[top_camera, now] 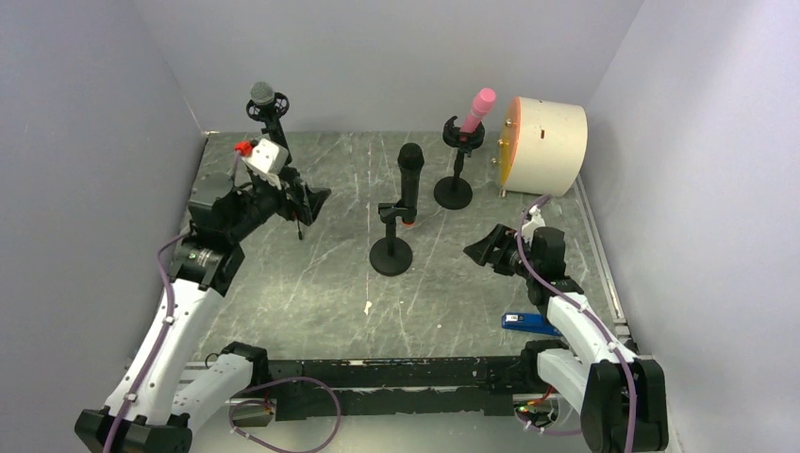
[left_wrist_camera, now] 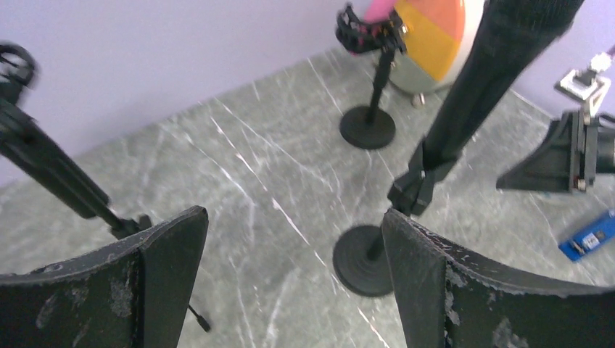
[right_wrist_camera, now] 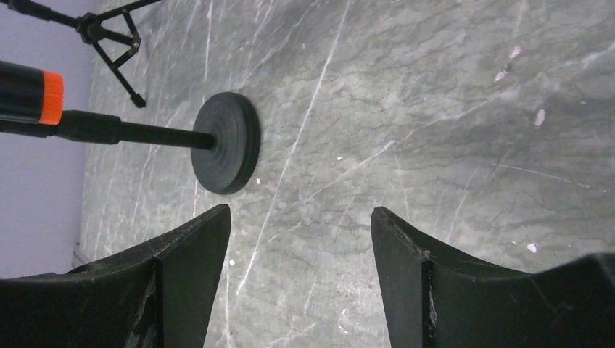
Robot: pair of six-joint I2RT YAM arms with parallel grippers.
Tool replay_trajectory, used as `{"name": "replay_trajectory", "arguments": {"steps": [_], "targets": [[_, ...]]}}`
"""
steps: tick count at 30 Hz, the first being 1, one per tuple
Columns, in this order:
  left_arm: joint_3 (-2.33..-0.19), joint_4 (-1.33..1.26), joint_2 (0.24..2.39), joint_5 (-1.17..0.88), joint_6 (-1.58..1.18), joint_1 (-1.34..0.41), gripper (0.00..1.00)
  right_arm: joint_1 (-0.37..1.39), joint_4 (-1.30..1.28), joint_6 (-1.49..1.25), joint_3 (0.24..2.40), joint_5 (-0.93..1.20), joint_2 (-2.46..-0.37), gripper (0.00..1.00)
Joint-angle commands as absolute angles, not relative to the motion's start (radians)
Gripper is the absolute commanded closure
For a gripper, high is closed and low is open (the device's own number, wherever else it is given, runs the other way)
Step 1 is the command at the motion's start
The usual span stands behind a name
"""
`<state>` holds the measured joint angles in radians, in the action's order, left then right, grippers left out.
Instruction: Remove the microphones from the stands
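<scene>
A black microphone [top_camera: 410, 170] stands upright in a black round-base stand [top_camera: 391, 255] at the table's middle, with an orange ring near its foot [right_wrist_camera: 51, 98]. Behind it a pink microphone [top_camera: 479, 107] tilts in a second round-base stand [top_camera: 454, 192]. A grey-headed microphone [top_camera: 262, 93] sits on a tripod at the back left. My left gripper [top_camera: 311, 203] is open and empty, to the left of the black microphone [left_wrist_camera: 500, 65]. My right gripper [top_camera: 481, 250] is open and empty, low to the right of the stand's base [right_wrist_camera: 226, 143].
An orange-faced cream cylinder [top_camera: 545, 144] lies at the back right. A small blue object [top_camera: 528, 323] lies on the table near my right arm's base. The tripod's legs [right_wrist_camera: 109, 36] spread at the back left. Grey walls close in three sides.
</scene>
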<state>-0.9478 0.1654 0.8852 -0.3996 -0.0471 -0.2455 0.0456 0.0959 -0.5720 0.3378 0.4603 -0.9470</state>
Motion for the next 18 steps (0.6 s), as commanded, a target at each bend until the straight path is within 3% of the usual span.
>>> {"name": "replay_trajectory", "arguments": {"steps": [1,10,18], "targets": [[-1.088,0.237,0.872,-0.306,-0.012,-0.247,0.05,0.041,0.081,-0.514,0.415,0.520,-0.948,0.25],[-1.123,0.264,0.903,-0.416,-0.052,-0.247,0.05,0.041,0.028,-0.455,0.434,0.567,-0.900,0.20],[-1.137,0.316,0.948,-0.407,-0.099,-0.248,0.05,0.041,-0.136,-0.418,0.528,0.451,-0.868,0.05]]}}
